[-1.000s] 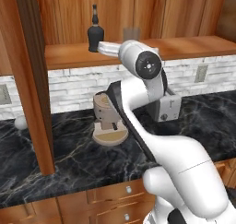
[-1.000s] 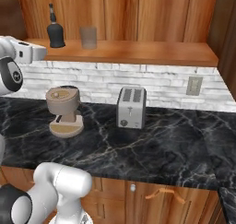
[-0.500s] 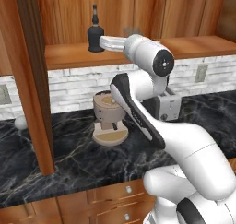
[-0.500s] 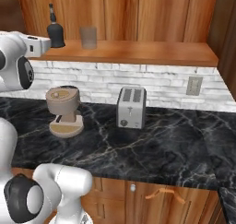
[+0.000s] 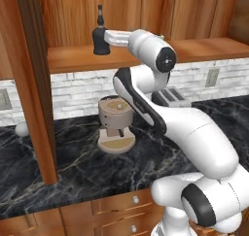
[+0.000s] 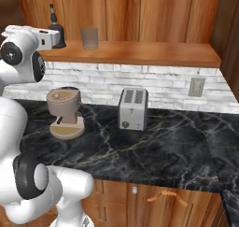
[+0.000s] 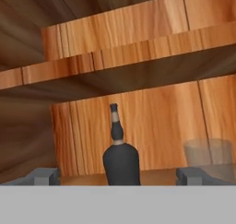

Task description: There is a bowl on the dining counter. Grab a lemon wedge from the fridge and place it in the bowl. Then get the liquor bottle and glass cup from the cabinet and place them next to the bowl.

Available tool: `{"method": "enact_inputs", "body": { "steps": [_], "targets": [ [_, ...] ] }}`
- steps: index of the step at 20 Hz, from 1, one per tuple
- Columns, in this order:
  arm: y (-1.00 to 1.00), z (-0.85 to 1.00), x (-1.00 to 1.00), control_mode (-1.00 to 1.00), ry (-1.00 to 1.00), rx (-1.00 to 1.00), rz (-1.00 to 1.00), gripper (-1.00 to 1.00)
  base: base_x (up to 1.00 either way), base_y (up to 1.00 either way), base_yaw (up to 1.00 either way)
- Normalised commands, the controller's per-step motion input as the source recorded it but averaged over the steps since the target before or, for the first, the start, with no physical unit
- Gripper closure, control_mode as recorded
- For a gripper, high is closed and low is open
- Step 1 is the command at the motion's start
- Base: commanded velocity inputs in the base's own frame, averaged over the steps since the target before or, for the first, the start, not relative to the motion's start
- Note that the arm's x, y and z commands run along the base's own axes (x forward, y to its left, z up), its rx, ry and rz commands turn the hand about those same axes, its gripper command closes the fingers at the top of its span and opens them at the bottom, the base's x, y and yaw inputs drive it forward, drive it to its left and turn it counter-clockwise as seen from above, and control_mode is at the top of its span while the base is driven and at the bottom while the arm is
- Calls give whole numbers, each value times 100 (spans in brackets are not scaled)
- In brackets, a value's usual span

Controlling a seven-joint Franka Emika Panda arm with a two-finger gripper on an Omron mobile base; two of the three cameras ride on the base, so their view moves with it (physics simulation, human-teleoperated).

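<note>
The dark liquor bottle [image 5: 100, 38] [image 6: 52, 16] stands upright at the left end of the open cabinet shelf [image 6: 140, 53]. In the hand view the bottle [image 7: 120, 161] is centred a short way ahead of my gripper [image 7: 119, 176], whose jaws stand wide open and empty. My gripper [image 5: 109, 37] [image 6: 59, 37] reaches in at shelf height, still short of the bottle's body. The clear glass cup [image 6: 89, 38] [image 7: 207, 157] stands on the same shelf just right of the bottle. The bowl and the lemon wedge are out of view.
A tan coffee machine [image 5: 115, 121] [image 6: 65, 111] and a silver toaster [image 6: 133, 108] sit on the black marble counter [image 6: 177, 146] below the shelf. A wooden cabinet side panel [image 5: 36, 84] stands to the left. Another shelf [image 7: 138, 52] hangs above the bottle.
The hand has risen and pushed forward toward the bottle at shelf level, and the elbow has swung right. The jaws stayed open; the bottle and the glass have not moved.
</note>
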Motion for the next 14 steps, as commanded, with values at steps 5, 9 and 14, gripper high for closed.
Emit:
{"method": "enact_inputs", "body": {
  "steps": [5,9,14],
  "targets": [
    [3,21,30,-100,11,-8,0,-100,0,0,0],
    [0,14,30,-100,11,-10,0,-100,0,0,0],
    [5,26,29,-100,2,-3,0,-100,0,0,0]
  ]
}}
